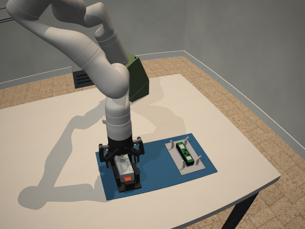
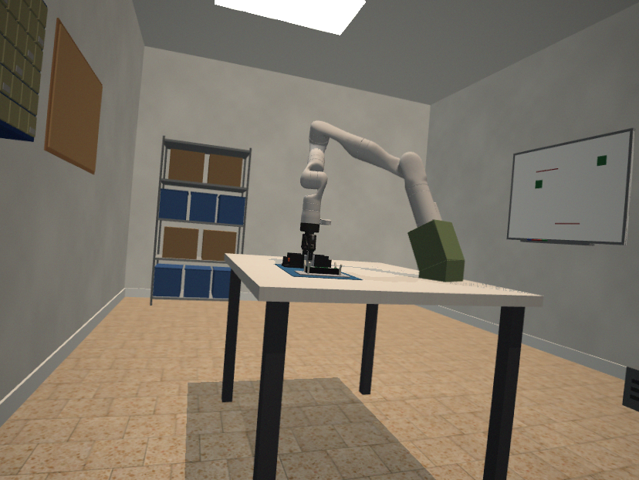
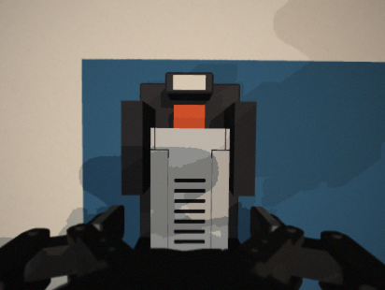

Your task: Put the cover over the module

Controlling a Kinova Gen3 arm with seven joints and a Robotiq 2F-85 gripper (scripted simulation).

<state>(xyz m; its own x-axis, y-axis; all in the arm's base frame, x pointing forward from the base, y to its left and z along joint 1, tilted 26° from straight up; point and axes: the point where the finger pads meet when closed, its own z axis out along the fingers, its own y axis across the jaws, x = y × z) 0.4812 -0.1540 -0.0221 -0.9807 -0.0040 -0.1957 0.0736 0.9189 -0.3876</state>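
my black two-finger gripper (image 1: 121, 157) was spread as wide as it goes and held nothing, one finger to each side of the near end of the thin-walled grey rectangular cover (image 3: 189, 187) with its row of black vent slots. that cover lay in its black blocky holder (image 3: 133, 145), with an orange tab (image 3: 189, 116) showing at the holder's far end and a small white block (image 3: 189, 81) just beyond the tab. the holder stood on the blue rectangular mat (image 1: 157, 169).

as i judged it, the step in hand was the descent for the grasp. to do it well i would come straight down, centred on the cover, close only until the pads met the long walls evenly, and use no more squeeze than lifting needs, since thin walls dent easily. whether the holder's side cheeks left room for my fingers i could not tell.

my wrist pointed straight down over the holder, the white forearm (image 1: 117, 118) upright above it, the upper links arching back to the olive green box pedestal (image 1: 137, 78) well behind the holder. well to the side of the holder, on the same mat, lay the light grey base plate (image 1: 175, 161) with four pegs, the green module (image 1: 184, 152) resting uncovered on it.
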